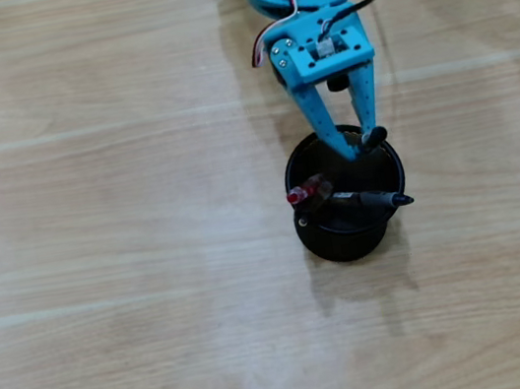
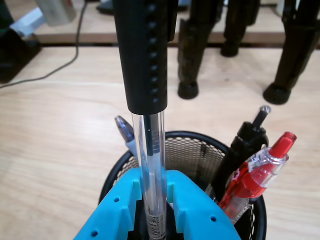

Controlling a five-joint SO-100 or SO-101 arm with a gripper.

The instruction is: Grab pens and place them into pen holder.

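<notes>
My blue gripper (image 1: 361, 143) hangs over the far rim of the black mesh pen holder (image 1: 348, 245). In the wrist view the gripper (image 2: 151, 192) is shut on a clear pen with a black rubber grip (image 2: 150, 145). The pen stands upright, its lower end hidden inside the holder (image 2: 195, 137). A red pen (image 2: 257, 172), a black marker (image 2: 245, 145) and a grey-blue pen (image 2: 125, 130) lean in the holder. From overhead, the red pen (image 1: 307, 190) and black marker (image 1: 371, 201) lie across the holder's mouth.
The holder stands on a light wooden table (image 1: 105, 280). In the wrist view, black stand legs (image 2: 192, 50) rise behind the holder and a dark cable (image 2: 60, 65) runs across the far left of the table.
</notes>
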